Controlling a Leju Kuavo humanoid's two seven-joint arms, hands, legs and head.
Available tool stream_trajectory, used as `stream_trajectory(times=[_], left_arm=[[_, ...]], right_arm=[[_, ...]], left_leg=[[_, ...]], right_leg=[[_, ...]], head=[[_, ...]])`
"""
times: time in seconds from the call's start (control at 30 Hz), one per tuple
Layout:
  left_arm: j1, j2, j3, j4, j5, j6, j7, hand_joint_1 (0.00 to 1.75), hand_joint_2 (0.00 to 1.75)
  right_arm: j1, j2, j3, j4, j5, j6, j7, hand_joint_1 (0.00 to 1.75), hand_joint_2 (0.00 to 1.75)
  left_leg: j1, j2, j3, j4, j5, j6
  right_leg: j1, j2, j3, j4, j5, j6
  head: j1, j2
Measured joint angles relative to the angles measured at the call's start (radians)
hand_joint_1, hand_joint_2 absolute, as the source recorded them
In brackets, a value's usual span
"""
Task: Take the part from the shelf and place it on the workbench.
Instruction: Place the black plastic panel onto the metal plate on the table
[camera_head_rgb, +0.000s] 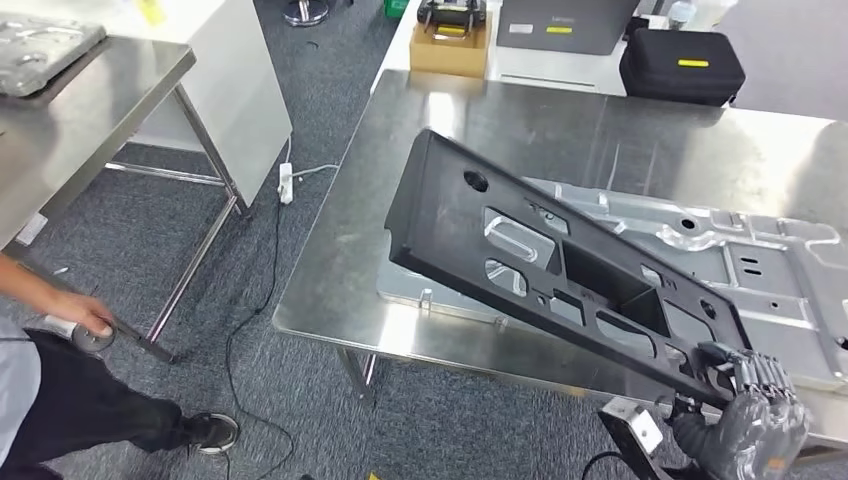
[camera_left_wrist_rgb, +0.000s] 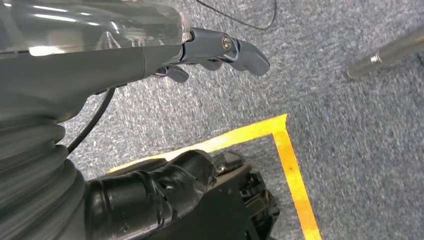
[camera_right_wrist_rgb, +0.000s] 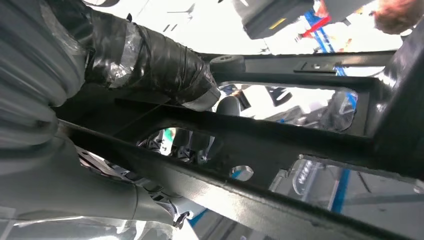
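A long black moulded part (camera_head_rgb: 540, 260) with several cut-outs hangs tilted over the steel workbench (camera_head_rgb: 400, 150), its far end raised toward the bench's middle. My right hand (camera_head_rgb: 750, 420) grips its near lower end at the bench's front right corner. In the right wrist view the taped thumb (camera_right_wrist_rgb: 150, 55) lies over the part's black ribs (camera_right_wrist_rgb: 280, 145). A silver stamped metal panel (camera_head_rgb: 760, 270) lies flat on the bench under the part. My left hand (camera_left_wrist_rgb: 165, 55) hangs over the carpet with its fingers apart and nothing in it.
A person crouches at the left, one hand (camera_head_rgb: 85, 315) holding a dark round object. A second steel table (camera_head_rgb: 80, 110) stands at the far left. A black case (camera_head_rgb: 680, 65) and a cardboard box (camera_head_rgb: 450, 45) sit behind the bench. Cables (camera_head_rgb: 270, 280) and yellow tape (camera_left_wrist_rgb: 290, 165) mark the floor.
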Motion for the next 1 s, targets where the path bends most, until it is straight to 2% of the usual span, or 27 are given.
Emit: stream_trajectory(times=[0.07,0.1,0.13,0.2,0.23,0.27,0.3,0.37,0.4,0.43,0.47,0.53,0.6,0.63,0.7,0.73,0.77,0.8,0.83,0.9,0.93,1.0], left_arm=[[-0.002,0.000,0.000,0.000,0.000,0.001,0.000,0.00,1.75],[-0.002,0.000,0.000,0.000,0.001,0.002,0.002,0.00,1.75],[-0.002,0.000,0.000,0.000,0.002,0.004,0.004,0.00,1.75],[-0.001,0.000,0.000,0.000,0.004,0.010,0.011,0.00,1.75],[0.000,0.000,0.000,0.000,0.004,0.013,0.014,0.00,1.75],[0.001,0.000,0.000,0.000,0.004,0.016,0.018,0.00,1.75],[0.002,0.000,0.000,0.000,0.004,0.017,0.020,0.00,1.75],[0.003,0.001,0.000,0.000,0.004,0.013,0.020,0.00,1.75],[0.003,0.000,0.000,0.000,0.004,0.008,0.017,0.00,1.75],[0.002,0.000,0.000,0.000,0.004,0.002,0.012,0.00,1.75],[0.001,0.000,0.000,0.000,0.003,-0.003,0.007,0.00,1.75],[0.000,0.000,0.000,0.000,0.000,-0.010,0.000,0.00,1.75],[0.001,0.001,0.000,0.000,-0.002,-0.015,-0.002,0.00,1.75],[0.000,0.001,0.000,0.000,-0.003,-0.017,-0.002,0.00,1.75],[-0.001,0.001,-0.001,0.000,-0.004,-0.017,0.000,0.00,1.75],[-0.001,0.001,-0.002,0.000,-0.004,-0.015,0.001,0.00,1.31],[0.000,0.001,-0.002,0.000,-0.004,-0.013,0.003,0.00,0.87],[0.000,0.001,-0.002,0.000,-0.005,-0.010,0.005,0.00,0.44],[0.000,0.000,-0.002,0.000,-0.007,-0.006,0.009,0.00,0.00],[0.000,-0.001,-0.004,0.000,-0.012,0.000,0.020,0.00,0.00],[-0.001,-0.002,-0.006,0.000,-0.015,0.002,0.025,0.00,0.00],[-0.002,-0.002,-0.011,0.000,-0.022,0.002,0.031,0.00,0.00]], right_arm=[[0.000,-0.001,-0.001,0.000,0.000,0.000,0.002,1.75,1.75],[0.000,-0.001,-0.002,0.000,0.000,0.000,0.003,1.75,1.75],[-0.001,-0.001,-0.002,0.000,0.000,0.000,0.003,1.75,1.75],[-0.002,-0.002,-0.002,0.001,0.000,0.000,0.005,1.75,1.75],[-0.002,-0.002,-0.002,0.002,0.000,0.000,0.006,1.75,1.75],[-0.002,-0.002,-0.002,0.003,0.000,0.000,0.006,1.75,1.75],[-0.001,-0.002,-0.002,0.003,0.000,0.000,0.007,1.75,1.75],[-0.001,-0.002,-0.003,0.003,0.000,0.000,0.011,1.75,1.75],[-0.002,-0.002,-0.003,0.004,-0.001,0.000,0.013,1.75,1.75],[-0.003,-0.002,-0.003,0.004,-0.001,0.000,0.015,1.75,1.75],[-0.004,-0.003,-0.003,0.004,-0.002,0.000,0.016,1.75,1.75],[-0.005,-0.004,-0.003,0.004,-0.002,0.000,0.019,1.65,1.75],[-0.006,-0.006,-0.003,0.006,-0.003,0.000,0.022,1.54,1.75],[-0.008,-0.008,-0.003,0.007,-0.003,0.000,0.024,1.55,1.75],[-0.011,-0.012,-0.002,0.011,-0.005,0.000,0.029,1.58,1.75],[-0.012,-0.015,-0.002,0.014,-0.004,0.000,0.032,1.60,1.75],[-0.013,-0.017,-0.002,0.018,0.000,0.000,0.036,1.61,1.75],[-0.015,-0.019,-0.003,0.022,0.006,0.000,0.039,1.62,1.75],[-0.018,-0.023,-0.005,0.026,0.018,0.000,0.044,1.62,1.75],[-0.033,-0.030,-0.013,0.034,0.047,0.000,0.056,1.63,1.75],[-0.043,-0.034,-0.019,0.038,0.066,0.000,0.062,1.64,1.75],[-0.061,-0.041,-0.038,0.047,0.115,0.000,0.073,1.66,1.75]], left_leg=[[0.001,0.002,0.000,0.012,-0.013,-0.011],[0.002,0.003,-0.012,0.042,-0.029,-0.016],[0.005,0.004,-0.038,0.092,-0.052,-0.021],[0.011,0.005,-0.115,0.224,-0.098,-0.029],[0.014,0.005,-0.149,0.271,-0.105,-0.032],[0.017,0.005,-0.167,0.285,-0.091,-0.034],[0.019,0.005,-0.167,0.259,-0.057,-0.036],[0.022,0.006,-0.124,0.132,0.032,-0.037],[0.021,0.006,-0.101,0.073,0.059,-0.035],[0.020,0.006,-0.086,0.036,0.071,-0.031],[0.017,0.005,-0.082,0.025,0.067,-0.026],[0.014,0.005,-0.082,0.019,0.066,-0.012],[0.015,0.006,-0.077,0.010,0.067,0.004],[0.016,0.006,-0.074,0.006,0.068,0.011],[0.012,0.007,-0.073,0.006,0.066,0.019],[0.009,0.007,-0.071,0.006,0.064,0.021],[0.006,0.006,-0.069,0.006,0.063,0.023],[0.004,0.005,-0.066,0.006,0.061,0.025],[0.001,0.004,-0.061,0.006,0.059,0.025],[-0.003,0.002,-0.054,0.007,0.053,0.023],[-0.004,0.002,-0.053,0.008,0.052,0.020],[-0.005,0.003,-0.054,0.008,0.051,0.012]], right_leg=[[-0.006,0.000,0.010,-0.012,-0.001,-0.008],[-0.010,-0.001,0.017,-0.019,-0.002,-0.012],[-0.011,-0.003,0.024,-0.022,-0.004,-0.016],[-0.011,-0.006,0.032,-0.023,-0.011,-0.021],[-0.011,-0.006,0.036,-0.023,-0.015,-0.022],[-0.012,-0.005,0.041,-0.023,-0.020,-0.021],[-0.013,-0.004,0.048,-0.023,-0.025,-0.019],[-0.016,-0.002,0.064,-0.022,-0.037,-0.011],[-0.015,-0.002,0.068,-0.021,-0.042,-0.005],[-0.014,-0.001,0.069,-0.020,-0.046,0.000],[-0.013,-0.001,0.067,-0.020,-0.047,0.006],[-0.014,-0.002,0.067,-0.023,-0.049,0.016],[-0.017,-0.002,0.058,0.005,-0.071,0.024],[-0.018,-0.003,0.037,0.049,-0.095,0.026],[-0.017,-0.002,-0.031,0.180,-0.153,0.027],[-0.016,-0.002,-0.063,0.235,-0.168,0.026],[-0.014,-0.002,-0.081,0.260,-0.164,0.025],[-0.013,-0.002,-0.079,0.244,-0.139,0.021],[-0.011,-0.002,-0.058,0.191,-0.099,0.016],[-0.003,-0.002,0.000,0.055,-0.033,0.002],[0.001,-0.002,0.019,0.011,-0.019,-0.002],[0.006,-0.001,0.027,-0.013,-0.017,-0.005]], head=[[-0.001,0.000],[-0.001,0.000],[-0.002,0.000],[-0.002,0.000],[-0.002,0.000],[-0.002,0.000],[-0.002,0.000],[-0.002,0.000],[-0.002,0.000],[-0.001,0.000],[-0.001,0.000],[-0.001,0.000],[-0.001,0.000],[0.000,0.000],[0.000,0.000],[0.000,0.000],[0.000,0.000],[0.000,0.000],[0.000,0.000],[0.000,0.000],[0.000,0.000],[0.000,0.000]])
